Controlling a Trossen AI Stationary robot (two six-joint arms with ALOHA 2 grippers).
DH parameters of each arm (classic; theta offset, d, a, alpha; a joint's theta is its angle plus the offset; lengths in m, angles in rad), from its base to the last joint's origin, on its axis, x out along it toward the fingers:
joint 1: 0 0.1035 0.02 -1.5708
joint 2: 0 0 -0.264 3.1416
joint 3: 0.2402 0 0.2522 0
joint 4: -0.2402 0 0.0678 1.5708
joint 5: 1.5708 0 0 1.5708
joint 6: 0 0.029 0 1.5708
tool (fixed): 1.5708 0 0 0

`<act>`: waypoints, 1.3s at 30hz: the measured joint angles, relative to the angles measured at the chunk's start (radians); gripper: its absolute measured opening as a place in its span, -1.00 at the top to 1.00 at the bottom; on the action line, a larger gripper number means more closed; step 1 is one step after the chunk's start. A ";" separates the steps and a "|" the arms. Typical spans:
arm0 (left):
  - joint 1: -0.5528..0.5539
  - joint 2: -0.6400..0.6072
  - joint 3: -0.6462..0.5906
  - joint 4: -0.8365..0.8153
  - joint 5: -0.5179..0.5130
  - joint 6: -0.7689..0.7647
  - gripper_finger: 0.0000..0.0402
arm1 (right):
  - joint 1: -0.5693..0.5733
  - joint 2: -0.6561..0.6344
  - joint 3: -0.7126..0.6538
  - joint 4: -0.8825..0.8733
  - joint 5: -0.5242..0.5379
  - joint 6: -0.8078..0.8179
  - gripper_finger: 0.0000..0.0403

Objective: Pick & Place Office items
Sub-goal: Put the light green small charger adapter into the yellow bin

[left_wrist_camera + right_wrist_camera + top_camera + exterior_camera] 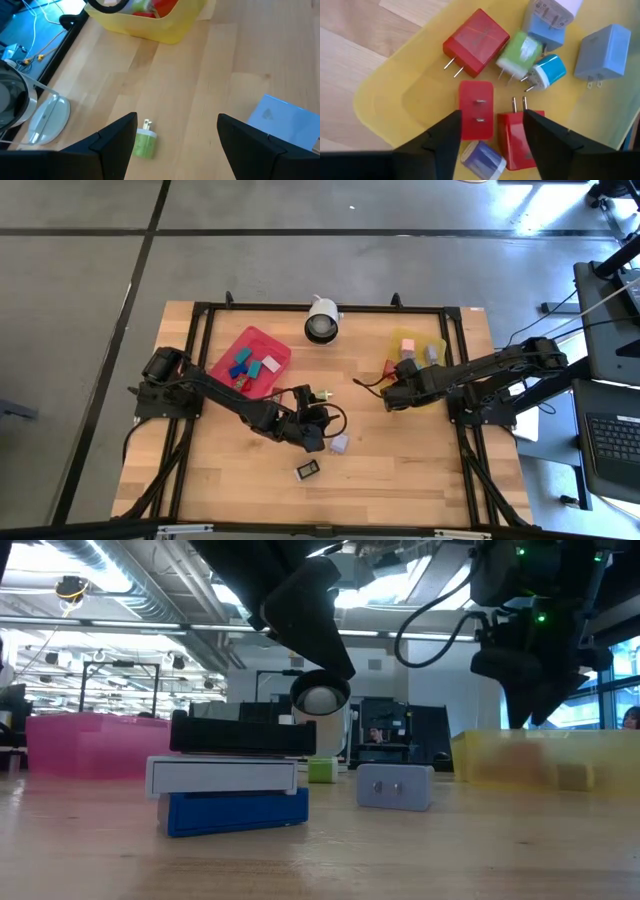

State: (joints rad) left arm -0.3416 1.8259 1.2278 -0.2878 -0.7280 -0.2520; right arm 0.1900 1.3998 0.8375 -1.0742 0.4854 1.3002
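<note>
Looks like a robotics lab or workshop space. Bare grey concrete floor (80,300) with dark seams around a light wooden table (400,470) on a black metal frame (470,450). Exposed silver ceiling ducts (110,580) overhead, and a black laptop keyboard (612,442) off to the right.
</note>
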 joint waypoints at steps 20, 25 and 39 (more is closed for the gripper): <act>0.003 0.000 -0.011 0.001 0.052 0.001 -0.35 | 0.083 -0.035 0.148 0.198 0.028 -0.378 -0.25; 0.008 0.000 -0.051 -0.005 0.034 0.026 -0.35 | 0.137 -0.031 0.148 0.319 0.023 -0.450 -0.22; 0.134 0.000 -0.245 0.311 0.107 0.170 -0.35 | 0.181 -0.031 0.148 0.341 0.023 -0.452 -0.20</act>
State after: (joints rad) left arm -0.2074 1.8263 0.9823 0.0237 -0.6206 -0.0816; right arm 0.3714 1.3693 0.9852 -0.7330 0.5087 0.8486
